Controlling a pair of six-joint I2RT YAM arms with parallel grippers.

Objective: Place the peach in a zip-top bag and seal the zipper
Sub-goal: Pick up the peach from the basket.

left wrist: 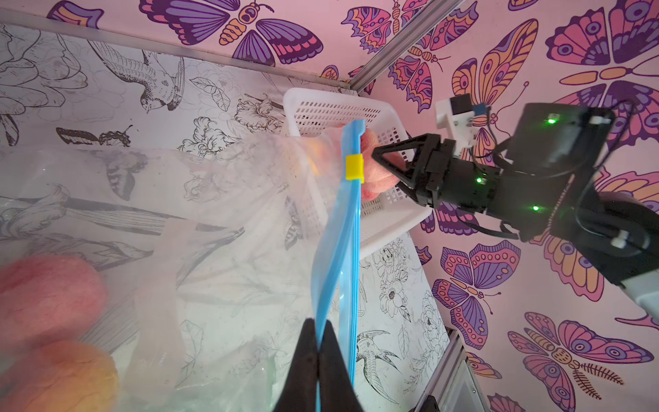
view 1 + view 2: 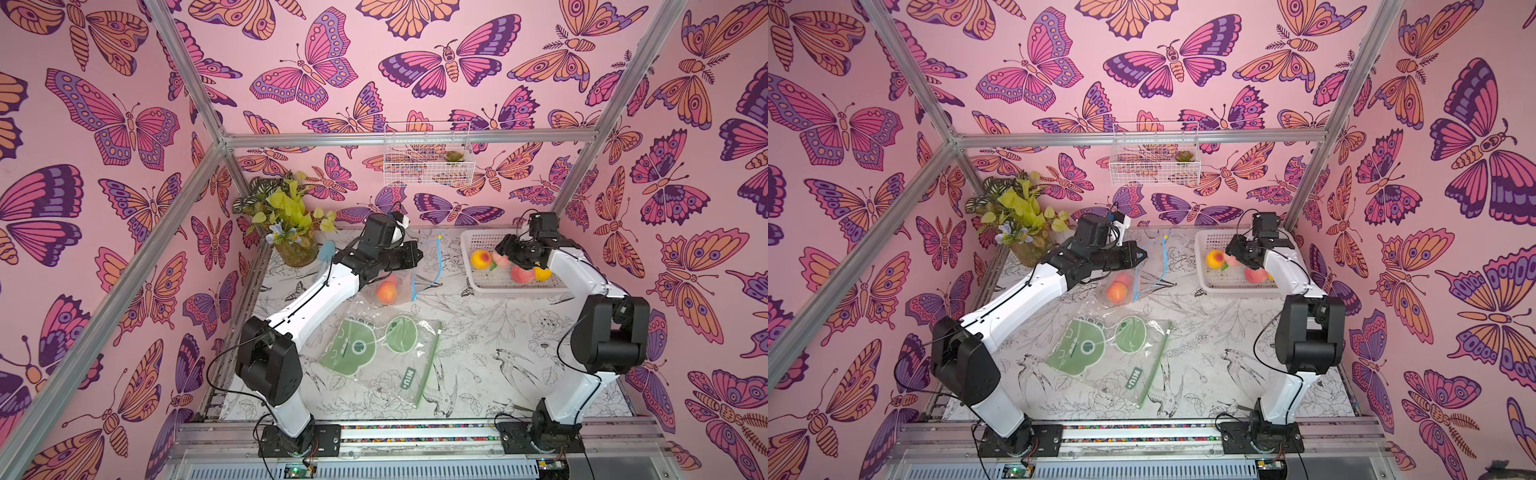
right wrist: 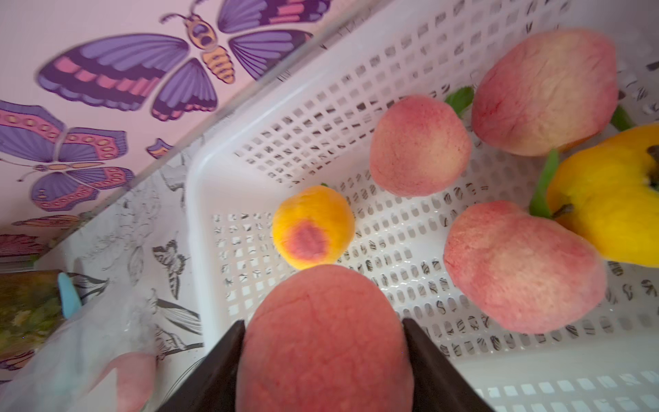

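Observation:
A clear zip-top bag with a blue zipper and a yellow slider hangs from my left gripper, which is shut on one strip of the zipper. The bag's mouth gapes, and two peaches lie inside it. My right gripper is shut on a pink peach just above the white basket. In a top view that gripper hovers over the basket's left half, right of the bag.
The basket holds several more peaches and a yellow fruit. A second bag with green print lies flat at mid-table. A vase of leaves stands back left. A wire basket hangs on the back wall.

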